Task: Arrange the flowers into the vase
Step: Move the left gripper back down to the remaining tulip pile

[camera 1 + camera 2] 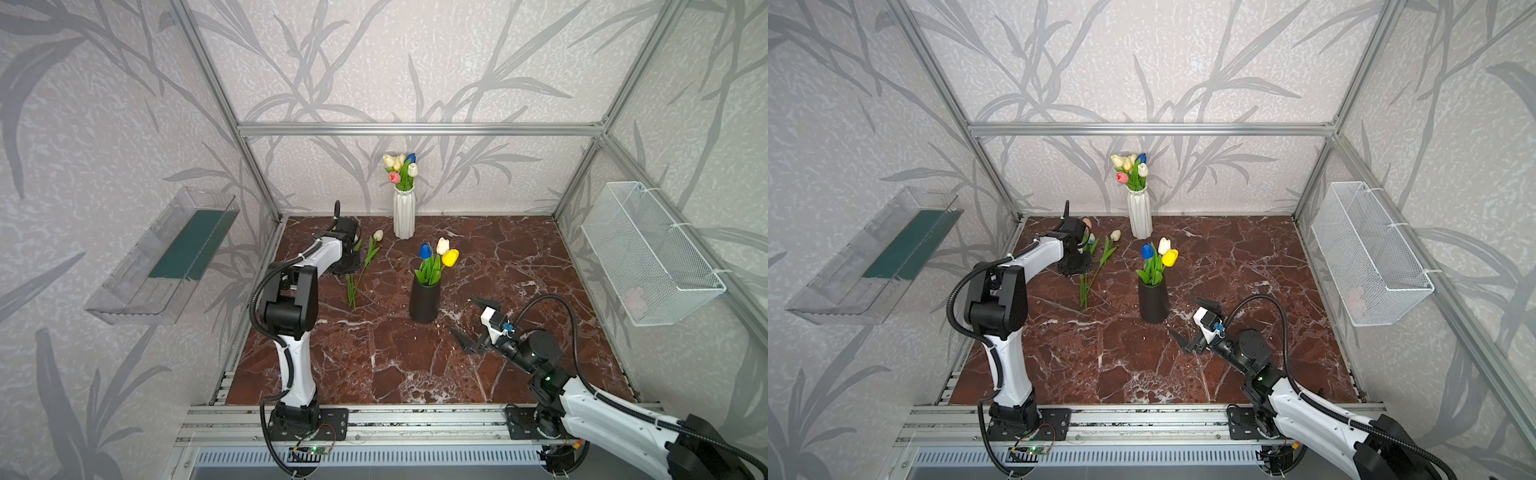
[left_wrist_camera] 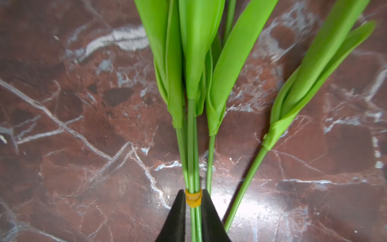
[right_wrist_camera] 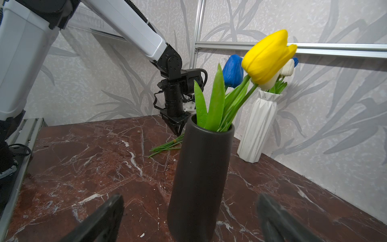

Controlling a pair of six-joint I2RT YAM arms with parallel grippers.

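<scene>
Green banded stems (image 2: 191, 167) just under left jaws, right jaws wide

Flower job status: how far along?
Done: three tulips stand in the black vase, several in the white vase. In hand: nothing yet, left gripper is just above a banded bunch lying on the table. To do: that bunch and one loose tulip beside it. The right gripper is open, empty.

Both top views look steeply down over the whole red-brown marble tabletop (image 1: 395, 365). Left wrist view: close above banded green stems (image 2: 191, 167). Right wrist view: low, facing a near matte black cylindrical vase (image 3: 201, 178), also visible from above.
</scene>
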